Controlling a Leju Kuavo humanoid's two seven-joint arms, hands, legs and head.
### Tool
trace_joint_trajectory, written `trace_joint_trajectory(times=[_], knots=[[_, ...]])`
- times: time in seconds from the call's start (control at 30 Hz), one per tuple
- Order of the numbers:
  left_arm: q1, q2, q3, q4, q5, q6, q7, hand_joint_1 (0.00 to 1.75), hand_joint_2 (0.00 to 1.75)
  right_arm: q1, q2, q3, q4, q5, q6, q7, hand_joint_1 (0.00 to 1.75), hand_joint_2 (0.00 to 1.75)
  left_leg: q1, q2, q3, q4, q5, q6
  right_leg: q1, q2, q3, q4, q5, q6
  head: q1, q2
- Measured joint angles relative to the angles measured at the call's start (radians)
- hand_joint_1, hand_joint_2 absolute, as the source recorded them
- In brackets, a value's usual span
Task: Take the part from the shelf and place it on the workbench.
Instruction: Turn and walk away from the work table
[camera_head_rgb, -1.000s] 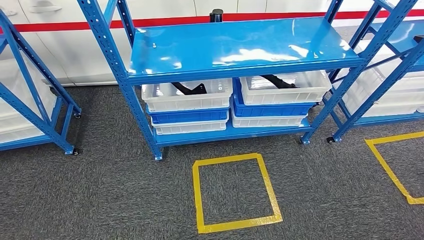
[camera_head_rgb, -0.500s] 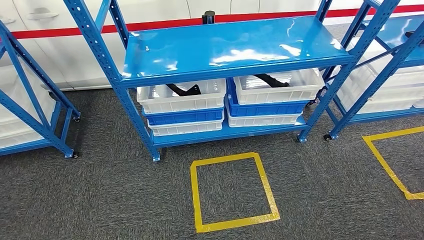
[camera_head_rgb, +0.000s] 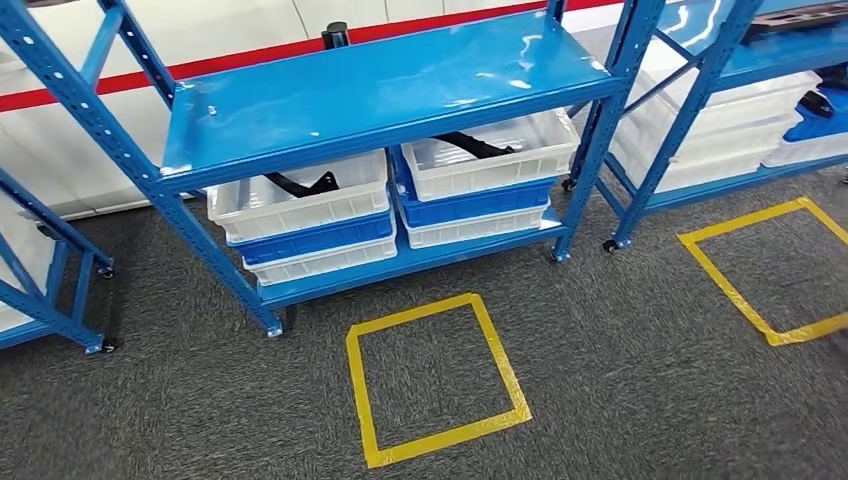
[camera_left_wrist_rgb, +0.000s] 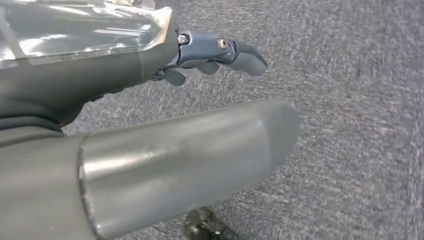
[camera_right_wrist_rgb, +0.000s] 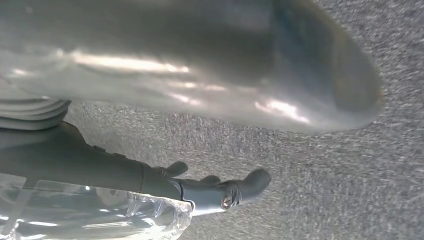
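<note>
Two stacks of bins (camera_head_rgb: 300, 215) side by side on the shelf's (camera_head_rgb: 380, 90) lower level, a taped square (camera_head_rgb: 436, 378) before it

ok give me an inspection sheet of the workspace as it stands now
Surface: grey carpet floor with yellow tape squares; workbench nothing seen.
Job's things: blue metal shelf rack; black parts lie in the top white plastic bins on its lower level, stacked over blue bins.
Clutter: small black cylinder behind the rack.
Hands: left hand and right hand hang over carpet, fingers apart, holding nothing.
Cables: nothing seen.
Surroundings: more blue racks either side, white car behind a red barrier belt.
</note>
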Motion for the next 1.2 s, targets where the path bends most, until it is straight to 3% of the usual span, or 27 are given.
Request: trace_joint_trajectory(times=[0.03, 0.07, 0.1, 0.13, 0.2, 0.23, 0.27, 0.3, 0.33, 0.4, 0.43, 0.5, 0.57, 0.6, 0.63, 0.67, 0.7, 0.77, 0.83, 0.87, 0.93, 1.0, 1.07, 1.1, 1.13, 1.2], knots=[[0.000, -0.001, 0.000, 0.000, 0.001, 0.000, 0.000, 0.00, 0.00, 0.000, 0.000, 0.000, 0.000, 0.001, 0.000, 0.001, 0.00, 0.00, -0.003, -0.004, -0.022, 0.052, -0.021, 0.005, 0.005, 0.009, -0.003, 0.000, 0.002, -0.002, -0.001, 0.000], [0.001, -0.002, 0.000, 0.000, 0.002, 0.000, 0.000, 0.00, 0.00, 0.001, 0.000, 0.000, 0.000, 0.002, 0.001, 0.002, 0.00, 0.00, -0.006, -0.006, -0.032, 0.077, -0.024, 0.012, 0.010, 0.019, -0.004, 0.000, 0.002, -0.003, -0.001, 0.000], [0.001, -0.003, 0.000, 0.000, 0.003, 0.000, -0.001, 0.00, 0.00, 0.001, 0.000, 0.000, 0.000, 0.001, 0.001, 0.003, 0.00, 0.00, -0.011, -0.009, -0.025, 0.065, -0.007, 0.023, 0.015, 0.030, -0.004, 0.000, 0.003, -0.005, -0.001, 0.000], [0.002, -0.004, 0.000, 0.000, 0.004, -0.001, -0.001, 0.00, 0.00, 0.000, 0.000, 0.000, 0.000, 0.001, 0.001, 0.004, 0.00, 0.00, -0.017, -0.017, -0.003, 0.021, 0.023, 0.037, 0.020, 0.042, -0.003, 0.000, 0.004, -0.005, -0.002, 0.000], [0.003, -0.004, 0.000, 0.000, 0.006, -0.005, -0.004, 0.00, 0.00, -0.001, 0.003, 0.000, 0.000, -0.002, 0.000, 0.004, 0.00, 0.00, -0.030, -0.064, 0.056, -0.100, 0.083, 0.072, 0.025, 0.066, -0.002, -0.001, 0.005, -0.006, 0.000, 0.000], [0.003, -0.003, 0.000, -0.001, 0.007, -0.007, -0.005, 0.00, 0.00, -0.002, 0.004, 0.000, 0.000, -0.003, 0.000, 0.004, 0.00, 0.00, -0.036, -0.084, 0.076, -0.140, 0.099, 0.083, 0.025, 0.076, -0.003, -0.001, 0.007, -0.004, 0.000, 0.000], [0.003, -0.002, 0.000, -0.001, 0.007, -0.008, -0.006, 0.00, 0.00, -0.002, 0.006, 0.000, -0.001, -0.004, 0.000, 0.004, 0.00, 0.00, -0.041, -0.096, 0.086, -0.160, 0.105, 0.091, 0.023, 0.085, -0.004, -0.002, 0.009, 0.000, 0.000, 0.000], [0.003, -0.001, 0.000, -0.002, 0.007, -0.009, -0.008, 0.00, 0.00, -0.002, 0.007, 0.000, -0.001, -0.005, -0.001, 0.003, 0.00, 0.00, -0.045, -0.090, 0.088, -0.163, 0.105, 0.093, 0.023, 0.094, -0.006, -0.004, 0.012, 0.005, -0.001, 0.000], [0.003, -0.002, 0.000, -0.002, 0.007, -0.010, -0.009, 0.00, 0.00, -0.001, 0.008, 0.000, -0.001, -0.005, -0.001, 0.003, 0.00, 0.00, -0.048, -0.080, 0.091, -0.171, 0.109, 0.093, 0.021, 0.104, -0.009, -0.010, 0.016, 0.011, -0.002, 0.000], [0.002, -0.003, 0.000, -0.002, 0.007, -0.012, -0.010, 0.00, 0.00, 0.002, 0.007, 0.000, -0.001, -0.006, -0.001, 0.003, 0.00, 0.00, -0.046, -0.053, 0.106, -0.200, 0.124, 0.091, 0.024, 0.087, -0.021, 0.003, 0.009, 0.017, -0.002, 0.000], [0.003, -0.004, 0.000, -0.002, 0.007, -0.014, -0.012, 0.00, 0.00, 0.002, 0.006, 0.000, -0.001, -0.006, -0.002, 0.003, 0.00, 0.00, -0.044, -0.037, 0.112, -0.215, 0.132, 0.090, 0.029, 0.066, -0.037, 0.034, -0.008, 0.014, 0.000, 0.000], [0.004, -0.004, 0.000, -0.002, 0.007, -0.020, -0.014, 0.00, 0.00, 0.000, 0.005, 0.000, -0.001, -0.008, -0.003, 0.003, 0.00, 0.00, -0.045, -0.009, 0.113, -0.224, 0.138, 0.092, 0.032, 0.023, -0.086, 0.144, -0.064, 0.004, 0.003, 0.000], [0.004, -0.005, 0.000, -0.002, 0.007, -0.022, -0.014, 0.00, 0.00, 0.002, 0.004, 0.000, -0.002, -0.010, -0.003, 0.003, 0.00, 0.00, -0.049, 0.018, 0.108, -0.224, 0.138, 0.092, 0.031, 0.010, -0.118, 0.228, -0.098, 0.007, 0.003, 0.000], [0.004, -0.005, 0.000, -0.002, 0.007, -0.023, -0.014, 0.00, 0.00, 0.005, 0.003, 0.000, -0.002, -0.011, -0.003, 0.003, 0.00, 0.00, -0.050, 0.030, 0.107, -0.224, 0.139, 0.092, 0.031, 0.006, -0.107, 0.222, -0.094, 0.015, 0.003, 0.000], [0.004, -0.005, 0.000, -0.002, 0.007, -0.023, -0.014, 0.00, 0.00, 0.006, 0.003, 0.000, -0.002, -0.012, -0.003, 0.003, 0.00, 0.00, -0.051, 0.041, 0.107, -0.222, 0.138, 0.091, 0.031, 0.000, -0.076, 0.177, -0.077, 0.024, 0.003, 0.000], [0.004, -0.005, 0.000, -0.002, 0.007, -0.024, -0.014, 0.00, 0.00, 0.007, 0.002, 0.000, -0.002, -0.012, -0.003, 0.003, 0.00, 0.00, -0.051, 0.051, 0.107, -0.220, 0.138, 0.089, 0.032, -0.014, -0.030, 0.103, -0.053, 0.032, 0.003, 0.000], [0.004, -0.005, 0.000, -0.002, 0.007, -0.024, -0.014, 0.00, 0.00, 0.006, 0.001, 0.000, -0.002, -0.012, -0.003, 0.003, 0.00, 0.00, -0.054, 0.060, 0.107, -0.216, 0.136, 0.086, 0.034, -0.031, 0.010, 0.035, -0.034, 0.034, 0.003, 0.000], [0.002, -0.005, 0.000, -0.002, 0.007, -0.025, -0.014, 0.00, 0.00, 0.004, 0.000, 0.000, -0.002, -0.012, -0.003, 0.003, 0.00, 0.00, -0.059, 0.073, 0.107, -0.209, 0.132, 0.078, 0.038, -0.049, 0.051, -0.042, -0.013, 0.021, 0.001, 0.000], [0.001, -0.006, -0.001, -0.002, 0.007, -0.025, -0.014, 0.00, 0.00, 0.006, -0.001, 0.000, -0.002, -0.012, -0.003, 0.003, 0.00, 0.00, -0.060, 0.082, 0.108, -0.206, 0.131, 0.070, 0.039, -0.039, 0.048, -0.049, -0.008, 0.002, -0.002, 0.000], [0.000, -0.006, -0.001, -0.002, 0.007, -0.025, -0.014, 0.00, 0.00, 0.007, -0.002, 0.000, -0.002, -0.012, -0.003, 0.003, 0.00, 0.00, -0.058, 0.079, 0.107, -0.203, 0.128, 0.064, 0.035, -0.032, 0.048, -0.051, -0.005, -0.005, -0.001, 0.000], [0.000, -0.005, -0.001, -0.002, 0.007, -0.025, -0.014, 0.00, 0.00, 0.006, -0.003, 0.000, -0.002, -0.012, -0.003, 0.003, 0.00, 0.00, -0.052, 0.044, 0.092, -0.163, 0.092, 0.049, 0.026, -0.018, 0.048, -0.055, 0.004, -0.018, -0.003, 0.000], [0.002, -0.005, -0.001, -0.002, 0.007, -0.025, -0.014, 0.00, 0.00, 0.005, -0.002, 0.000, -0.002, -0.012, -0.004, 0.003, 0.00, 0.00, -0.043, 0.002, 0.047, -0.053, 0.020, 0.035, 0.021, -0.004, 0.043, -0.055, 0.011, -0.026, -0.006, 0.000], [0.003, -0.005, -0.001, -0.002, 0.007, -0.025, -0.015, 0.00, 0.00, 0.007, -0.001, 0.000, -0.002, -0.014, -0.004, 0.003, 0.00, 0.00, -0.033, -0.009, 0.004, 0.053, -0.023, 0.026, 0.020, 0.012, 0.037, -0.055, 0.016, -0.026, -0.006, 0.000], [0.003, -0.004, -0.001, -0.002, 0.006, -0.026, -0.015, 0.00, 0.00, 0.009, -0.001, 0.000, -0.002, -0.017, -0.004, 0.003, 0.00, 0.00, -0.028, -0.010, 0.002, 0.062, -0.015, 0.023, 0.018, 0.021, 0.036, -0.054, 0.017, -0.023, -0.006, 0.000], [0.003, -0.004, -0.001, -0.002, 0.005, -0.028, -0.016, 0.00, 0.00, 0.010, -0.001, 0.000, -0.002, -0.020, -0.004, 0.002, 0.00, 0.00, -0.023, -0.012, 0.018, 0.033, 0.010, 0.020, 0.015, 0.031, 0.036, -0.054, 0.019, -0.021, -0.006, 0.000], [0.004, -0.003, -0.001, -0.002, 0.001, -0.034, -0.017, 0.00, 0.00, 0.011, 0.000, 0.000, -0.002, -0.024, -0.006, 0.000, 0.00, 0.00, -0.013, -0.027, 0.082, -0.094, 0.080, 0.012, 0.011, 0.047, 0.036, -0.053, 0.021, -0.015, -0.007, 0.000]])
